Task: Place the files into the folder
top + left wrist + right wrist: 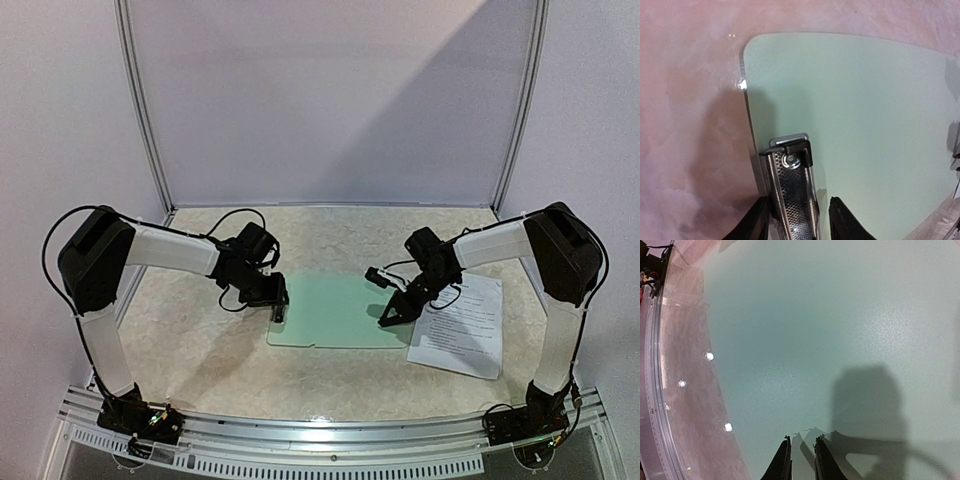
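Mint folder [335, 312], left pincer [796, 220] astride edge clip [792, 175]

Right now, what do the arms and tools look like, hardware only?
Both arms alike: black joint housings, white link tubes, loose black cables looping along them, black bases. Left tool and right tool are black with two narrow tapered fingers. No markings or sleeves visible.

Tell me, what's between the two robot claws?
Only bare mint-green folder lies between the left gripper at its clip and the right gripper. The top view shows it; the files lie off to the right.
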`<action>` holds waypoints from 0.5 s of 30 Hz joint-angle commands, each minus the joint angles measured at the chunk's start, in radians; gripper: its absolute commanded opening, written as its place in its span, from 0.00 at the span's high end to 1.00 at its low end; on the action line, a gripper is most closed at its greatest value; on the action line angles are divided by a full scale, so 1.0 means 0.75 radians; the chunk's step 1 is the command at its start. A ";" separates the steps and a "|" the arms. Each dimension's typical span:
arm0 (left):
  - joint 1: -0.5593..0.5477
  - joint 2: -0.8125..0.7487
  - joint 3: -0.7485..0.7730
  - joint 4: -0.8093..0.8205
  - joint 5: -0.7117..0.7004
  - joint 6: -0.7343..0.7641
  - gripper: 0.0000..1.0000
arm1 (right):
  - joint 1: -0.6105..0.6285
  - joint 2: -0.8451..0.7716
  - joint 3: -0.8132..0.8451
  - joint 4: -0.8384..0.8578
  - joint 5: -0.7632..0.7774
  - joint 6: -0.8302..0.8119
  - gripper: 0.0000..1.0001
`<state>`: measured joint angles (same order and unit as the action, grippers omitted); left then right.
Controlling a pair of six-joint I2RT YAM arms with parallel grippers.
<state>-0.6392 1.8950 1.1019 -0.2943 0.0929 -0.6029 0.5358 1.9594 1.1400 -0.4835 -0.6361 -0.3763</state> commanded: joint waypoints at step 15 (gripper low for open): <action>-0.015 0.082 0.044 -0.153 -0.134 -0.005 0.61 | 0.001 0.059 -0.008 -0.092 0.056 -0.022 0.83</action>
<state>-0.6434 1.9121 1.1400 -0.3527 0.0322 -0.6029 0.5358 1.9594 1.1400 -0.4911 -0.6411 -0.3836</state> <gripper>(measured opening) 0.390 0.165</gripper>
